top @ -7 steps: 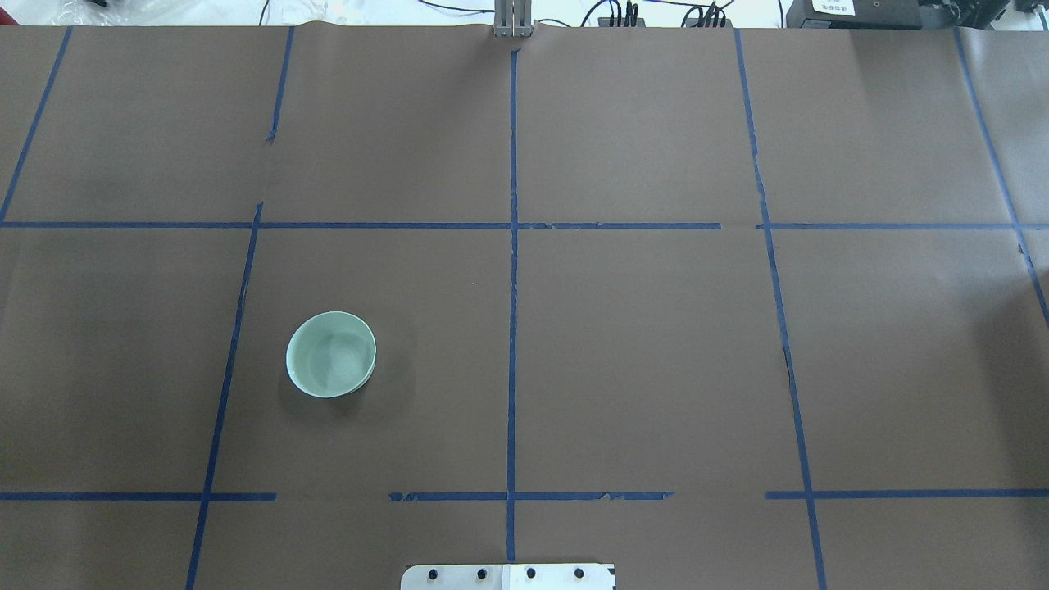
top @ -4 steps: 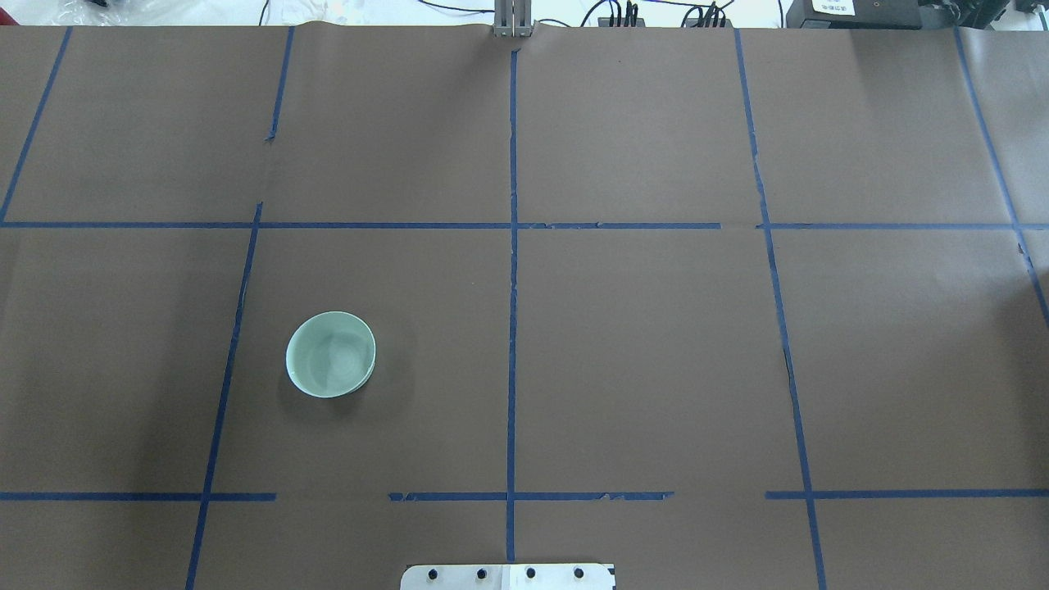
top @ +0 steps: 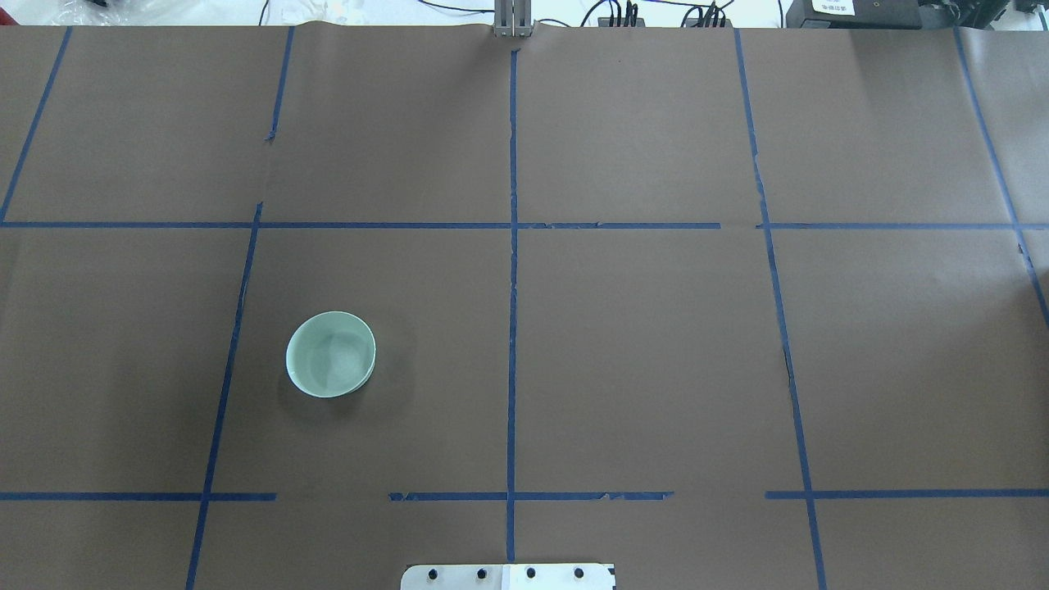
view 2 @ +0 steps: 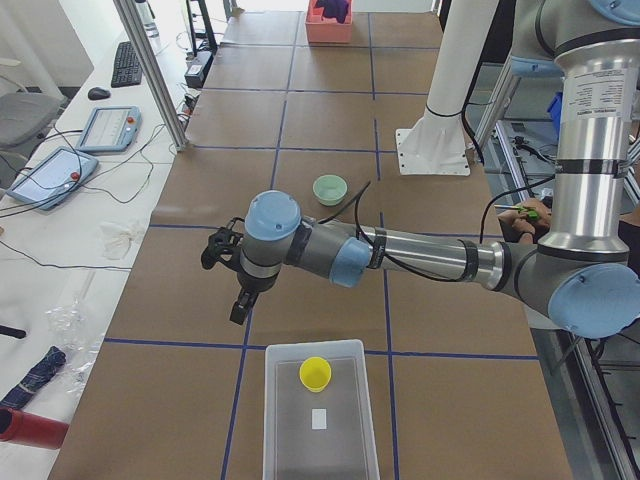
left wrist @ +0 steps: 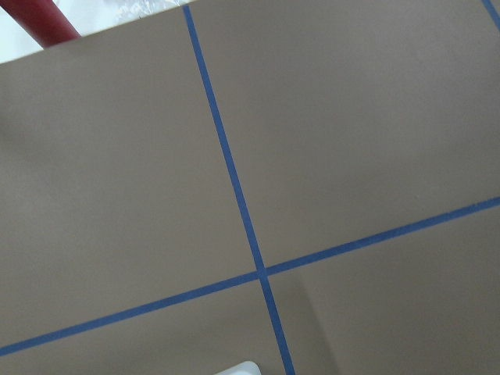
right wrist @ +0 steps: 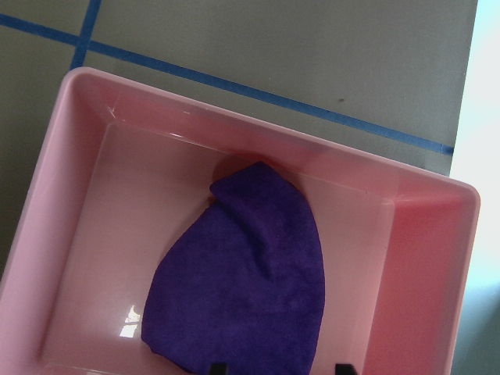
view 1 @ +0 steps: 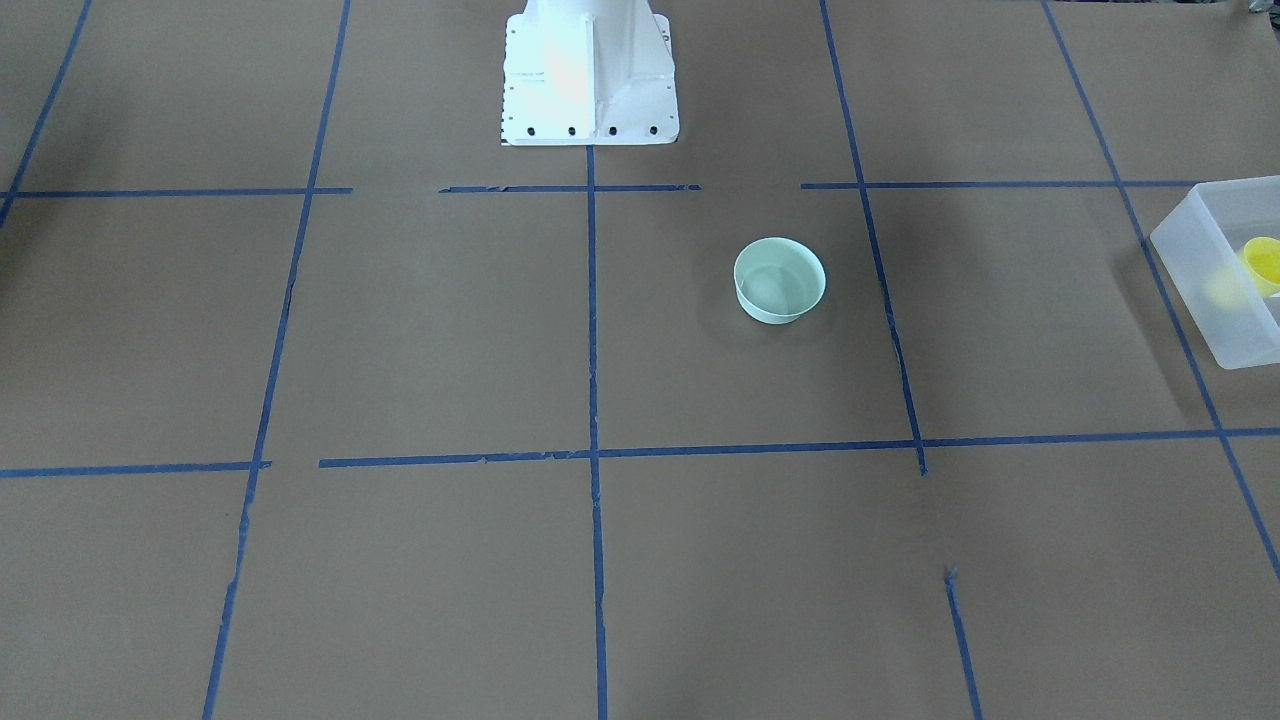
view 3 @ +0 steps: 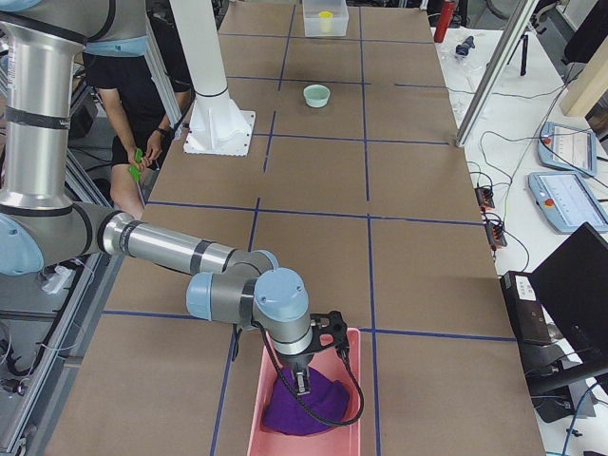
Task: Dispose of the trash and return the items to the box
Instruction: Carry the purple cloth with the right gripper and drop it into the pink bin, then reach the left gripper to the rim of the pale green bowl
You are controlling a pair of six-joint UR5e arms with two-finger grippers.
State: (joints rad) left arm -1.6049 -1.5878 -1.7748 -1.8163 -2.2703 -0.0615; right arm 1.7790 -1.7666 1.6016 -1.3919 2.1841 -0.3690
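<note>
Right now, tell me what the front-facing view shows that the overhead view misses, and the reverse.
Only the front-facing view shows the translucent box at its right edge, with the yellow cup inside. Only the overhead view shows the cables beyond the far edge of the brown table. Both show the pale green bowl standing on it, the blue tape grid and the white robot base.

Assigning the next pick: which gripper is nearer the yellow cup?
Left. The left gripper hovers just beside the box holding the yellow cup; the right gripper is at the table's opposite end, over the pink bin.
</note>
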